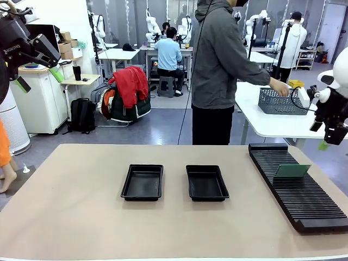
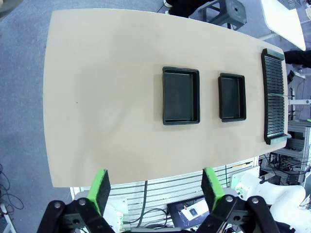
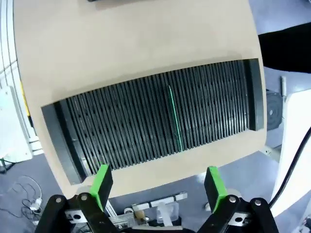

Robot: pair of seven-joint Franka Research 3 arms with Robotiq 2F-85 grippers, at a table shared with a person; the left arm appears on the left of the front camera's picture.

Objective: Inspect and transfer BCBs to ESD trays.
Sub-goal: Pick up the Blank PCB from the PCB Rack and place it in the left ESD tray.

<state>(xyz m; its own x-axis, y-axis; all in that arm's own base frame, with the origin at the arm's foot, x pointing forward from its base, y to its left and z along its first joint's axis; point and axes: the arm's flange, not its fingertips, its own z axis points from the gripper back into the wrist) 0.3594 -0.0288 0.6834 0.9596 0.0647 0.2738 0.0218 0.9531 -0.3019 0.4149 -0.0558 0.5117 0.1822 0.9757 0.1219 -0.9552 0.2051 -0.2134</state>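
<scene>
Left tool (image 1: 39,79): jaws wide and empty, raised high; from its own camera (image 2: 155,182) the whole desk (image 1: 70,206) lies far beneath it.
Right tool (image 1: 321,137): jaws wide and empty (image 3: 158,177), hanging above the long black rack (image 1: 304,196).
BCB (image 1: 292,171): one green board standing on edge in a rack slot, below the right tool; from there it shows as a thin green line (image 3: 174,119).
ESD trays: two, both empty, side by side beneath the left tool, one nearer the rack (image 1: 206,184), one farther from it (image 1: 142,184).
Person: beyond both tools, turned away, one hand at a basket on another table.
Grasp risk: the board offers only a slim top edge. A descent not square to it could land a pad on the edge or the rack's ribs, tipping or jamming it.
Lift risk: a pull off vertical may bind the board in its slot and drag the rack.
Placing risk: a skewed release could leave the board propped on a tray's rim.
</scene>
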